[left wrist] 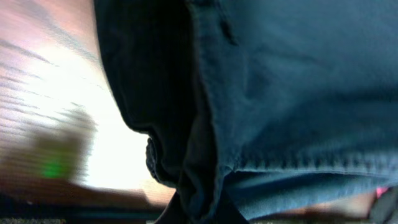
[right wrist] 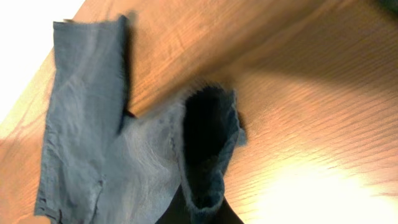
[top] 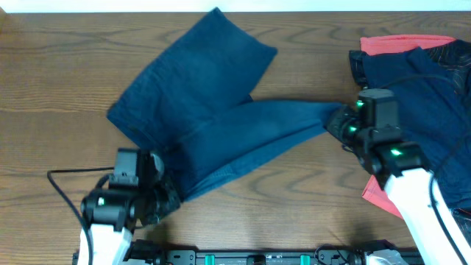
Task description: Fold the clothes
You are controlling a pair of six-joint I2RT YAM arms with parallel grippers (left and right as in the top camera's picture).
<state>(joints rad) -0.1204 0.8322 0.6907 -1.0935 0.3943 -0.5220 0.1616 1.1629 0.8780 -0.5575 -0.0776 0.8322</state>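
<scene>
The navy shorts lie spread across the middle of the wooden table. One leg points to the far edge and the other is stretched out to my right. My left gripper pinches the near-left corner by the stitched band, where cloth fills its camera. My right gripper is closed on the hem of the stretched leg. Behind it sits the pile of clothes, navy over red.
</scene>
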